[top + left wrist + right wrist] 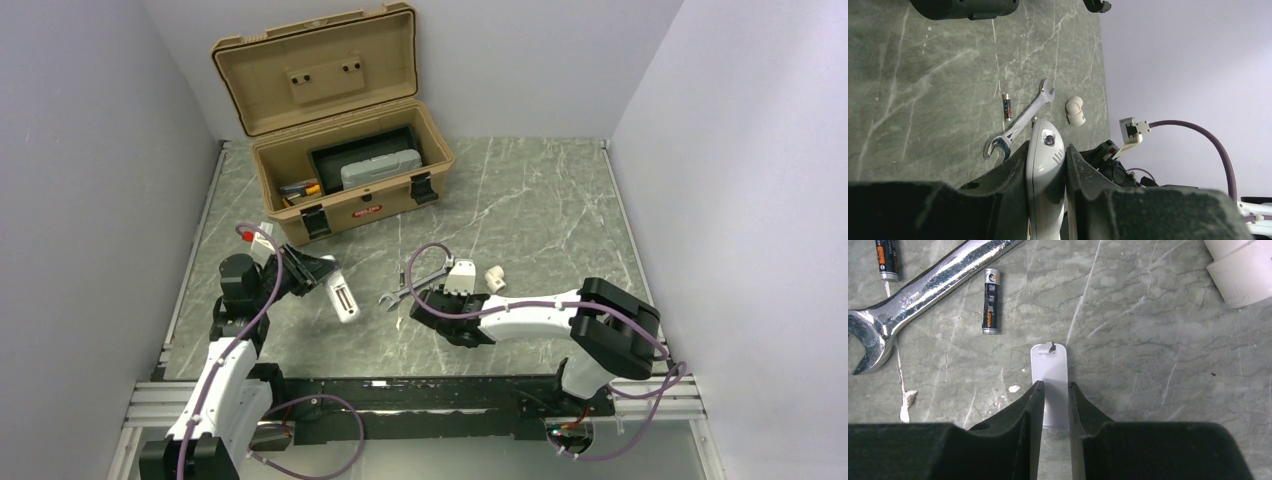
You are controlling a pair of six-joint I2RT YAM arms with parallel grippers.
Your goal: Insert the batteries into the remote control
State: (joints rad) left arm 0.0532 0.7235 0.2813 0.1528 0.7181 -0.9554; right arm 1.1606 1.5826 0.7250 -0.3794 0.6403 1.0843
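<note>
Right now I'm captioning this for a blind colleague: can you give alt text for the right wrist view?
The right gripper has a white battery cover at its fingertips. Two batteries and a silver wrench lie upper left, a white plastic fitting upper right.

1. One silver wrench [933, 282].
2. Two batteries: one battery [990, 301] lies just beside the wrench's shaft, and the other battery [883, 260] lies on the shaft's opposite side.
3. One white remote control [343, 300], left of the wrench.
4. One flat white cover [1049, 375], near the wrench, on the first battery's side.
5. One white pipe elbow [494, 278], right of the wrench.
6. One tan toolbox [390, 200], lid open, beyond the wrench.
7. Two robot arms: the left arm [225, 375] and the right arm [530, 308], one on either side of the wrench.
</note>
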